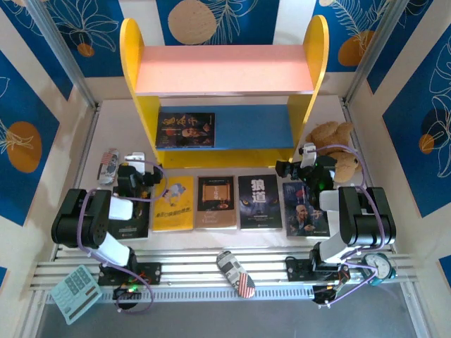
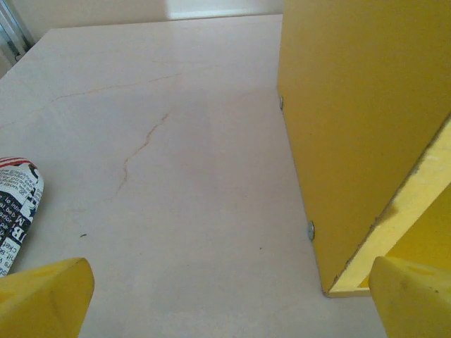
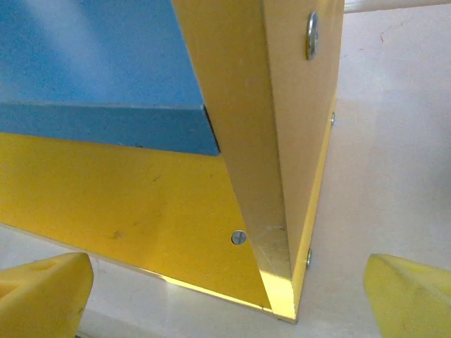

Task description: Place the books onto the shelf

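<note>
While crouched low facing the shelf (image 1: 131, 67), left tool (image 2: 227, 299) and right tool (image 3: 225, 296) gape empty.

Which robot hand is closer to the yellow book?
Left. The left gripper sits just beyond the yellow book, near its left corner, by the shelf's left side. The right gripper is far over at the shelf's right side.

Bright, even light; soft shadows, wrist views slightly soft.
</note>
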`<state>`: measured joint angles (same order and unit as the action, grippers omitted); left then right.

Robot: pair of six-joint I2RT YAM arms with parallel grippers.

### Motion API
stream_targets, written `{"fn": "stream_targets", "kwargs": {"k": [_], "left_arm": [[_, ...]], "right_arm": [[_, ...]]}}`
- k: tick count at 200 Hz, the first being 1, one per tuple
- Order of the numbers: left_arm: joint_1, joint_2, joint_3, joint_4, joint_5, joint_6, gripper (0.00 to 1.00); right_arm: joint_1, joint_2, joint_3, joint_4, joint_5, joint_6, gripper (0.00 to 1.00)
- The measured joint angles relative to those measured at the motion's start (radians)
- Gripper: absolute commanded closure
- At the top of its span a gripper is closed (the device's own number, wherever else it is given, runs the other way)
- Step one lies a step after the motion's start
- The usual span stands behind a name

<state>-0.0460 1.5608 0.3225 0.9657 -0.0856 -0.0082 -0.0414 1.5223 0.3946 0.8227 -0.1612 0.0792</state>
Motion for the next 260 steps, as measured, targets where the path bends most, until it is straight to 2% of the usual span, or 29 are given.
{"fn": "stream_targets", "kwargs": {"k": [236,260], "left_arm": [[0.000,0.000,0.000,-0.001,0.000,0.001,0.00],[0.000,-0.020,0.000,-0.020,-0.001,0.004,0.00]], "right_arm": [[0.000,0.000,0.000,-0.001,0.008,0.000,0.01],[0.004,-0.021,0.020,-0.072,0.038,0.000,0.01]]}}
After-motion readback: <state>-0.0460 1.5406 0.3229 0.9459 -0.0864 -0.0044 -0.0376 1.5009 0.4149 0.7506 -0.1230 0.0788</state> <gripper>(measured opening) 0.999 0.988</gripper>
